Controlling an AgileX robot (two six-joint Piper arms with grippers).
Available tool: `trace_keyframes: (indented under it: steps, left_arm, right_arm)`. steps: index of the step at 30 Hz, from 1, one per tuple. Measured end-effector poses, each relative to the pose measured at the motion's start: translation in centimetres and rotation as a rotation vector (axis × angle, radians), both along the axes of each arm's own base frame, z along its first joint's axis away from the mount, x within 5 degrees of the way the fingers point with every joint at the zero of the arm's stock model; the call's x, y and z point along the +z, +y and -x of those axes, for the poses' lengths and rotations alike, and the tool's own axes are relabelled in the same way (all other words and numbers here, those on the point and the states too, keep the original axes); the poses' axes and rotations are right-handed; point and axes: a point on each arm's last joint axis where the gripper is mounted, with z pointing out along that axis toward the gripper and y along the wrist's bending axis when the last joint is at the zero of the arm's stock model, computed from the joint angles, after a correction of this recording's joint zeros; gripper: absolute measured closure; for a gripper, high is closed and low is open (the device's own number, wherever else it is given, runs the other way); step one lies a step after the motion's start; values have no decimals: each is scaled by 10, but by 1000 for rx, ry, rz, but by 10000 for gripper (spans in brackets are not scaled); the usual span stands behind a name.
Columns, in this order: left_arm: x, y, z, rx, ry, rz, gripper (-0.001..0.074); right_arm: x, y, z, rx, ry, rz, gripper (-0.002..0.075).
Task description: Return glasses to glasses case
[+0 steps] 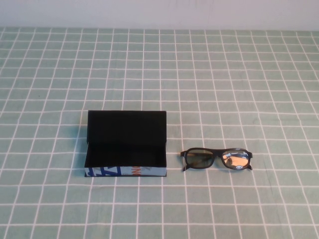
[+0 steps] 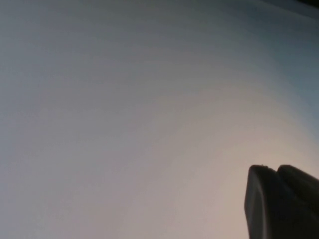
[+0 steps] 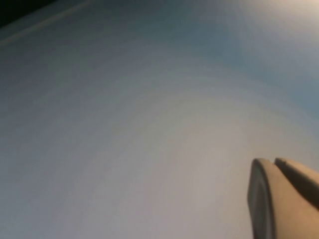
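Note:
The glasses case (image 1: 124, 172) lies open left of centre on the table, its black lid standing up behind the black-lined tray and its light-blue printed side facing me. The black glasses (image 1: 217, 159) lie folded on the cloth just right of the case, lenses facing me, apart from it. Neither arm shows in the high view. My left gripper (image 2: 273, 168) and my right gripper (image 3: 273, 161) each show only in their own wrist view. Each has its two fingertips pressed together, holds nothing, and faces a blank pale surface.
The table is covered by a green cloth with a white grid (image 1: 224, 79). A pale wall (image 1: 159, 12) runs along the far edge.

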Motion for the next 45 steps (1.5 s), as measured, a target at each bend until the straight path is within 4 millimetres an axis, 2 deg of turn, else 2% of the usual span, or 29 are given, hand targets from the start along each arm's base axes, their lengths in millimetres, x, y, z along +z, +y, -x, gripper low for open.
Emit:
trace_keyframes:
  steps: [3,6,8,10,13,15,17,20,26,28,34,41,45]
  left_arm:
    - [34,2,16,-1,-3,0,733]
    - [66,2,23,12,40,-28,733]
    - [85,1,18,32,121,-65,734]
    - [100,0,9,41,231,-88,734]
    - [106,-3,-20,45,493,-123,734]
    - [102,-5,-43,52,655,-153,733]
    - [92,-7,-64,75,795,-193,733]
    - [78,-8,-85,101,919,-241,734]
    - [62,-16,-107,66,1019,-299,733]
    - [57,-18,-114,58,1069,-308,734]
    - [36,-24,-133,10,1251,-299,733]
    - [14,-31,-155,-39,1424,-278,734]
    - [7,-33,-163,-48,1472,-277,733]
  right_arm:
    - [38,0,18,71,51,-33,740]
    - [76,2,24,104,152,-20,740]
    - [96,4,15,118,261,-5,740]
    - [108,8,-4,128,403,14,740]
    - [117,13,-38,143,628,40,740]
    - [114,16,-63,149,786,57,740]
    - [100,20,-91,153,969,75,740]
    - [80,22,-124,131,1185,109,740]
    - [41,26,-176,134,1495,137,740]
    - [29,29,-193,142,1565,209,740]
    - [6,49,-245,326,1635,534,740]
    - [-7,73,-301,606,1549,931,740]
    - [-18,90,-324,728,1514,1155,740]
